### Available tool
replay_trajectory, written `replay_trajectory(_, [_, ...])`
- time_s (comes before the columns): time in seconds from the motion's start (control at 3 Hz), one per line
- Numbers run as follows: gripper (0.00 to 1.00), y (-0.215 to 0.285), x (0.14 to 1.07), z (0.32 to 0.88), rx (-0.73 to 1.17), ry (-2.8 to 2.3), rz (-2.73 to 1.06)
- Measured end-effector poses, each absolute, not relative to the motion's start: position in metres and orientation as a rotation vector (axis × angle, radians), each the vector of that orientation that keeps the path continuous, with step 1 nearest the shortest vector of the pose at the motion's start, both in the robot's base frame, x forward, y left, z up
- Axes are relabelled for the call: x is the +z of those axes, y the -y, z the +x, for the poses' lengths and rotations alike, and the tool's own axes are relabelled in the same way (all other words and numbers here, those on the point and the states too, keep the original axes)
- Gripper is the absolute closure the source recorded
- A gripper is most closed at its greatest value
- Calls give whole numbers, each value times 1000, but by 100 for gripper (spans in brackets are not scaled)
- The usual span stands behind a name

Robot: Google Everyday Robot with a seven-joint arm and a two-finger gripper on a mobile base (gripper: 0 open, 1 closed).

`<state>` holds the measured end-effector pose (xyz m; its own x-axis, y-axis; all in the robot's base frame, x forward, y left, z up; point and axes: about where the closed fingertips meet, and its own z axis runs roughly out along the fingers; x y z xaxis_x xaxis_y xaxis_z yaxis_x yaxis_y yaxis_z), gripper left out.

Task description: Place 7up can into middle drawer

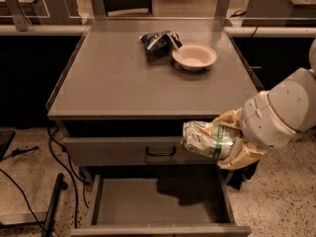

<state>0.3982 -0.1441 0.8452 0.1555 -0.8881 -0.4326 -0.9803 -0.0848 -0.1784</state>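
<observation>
The 7up can [207, 139], silver-white with a green band, lies on its side in my gripper [228, 141]. The cream fingers are shut on the can's right end. The can hangs in the air in front of the cabinet, level with the shut drawer front and its black bar handle [160, 152]. Below it the middle drawer [148, 204] is pulled open, a wide shallow gray tray with a bare floor. The can's shadow falls on the drawer's back right part. My white arm [281, 112] comes in from the right.
On the gray cabinet top [118, 83] stand a cream bowl [194, 56] and a dark foil snack bag [158, 42] at the back. Black cables [54, 152] lie on the speckled floor at the left. Other tables stand behind.
</observation>
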Motion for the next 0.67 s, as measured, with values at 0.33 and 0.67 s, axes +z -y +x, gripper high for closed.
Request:
replay_trajectory(0.33, [100,148,805,391,333,-1742,-2030])
replay_trajectory(0.67, [100,150,754,384,374,-1681,-2047])
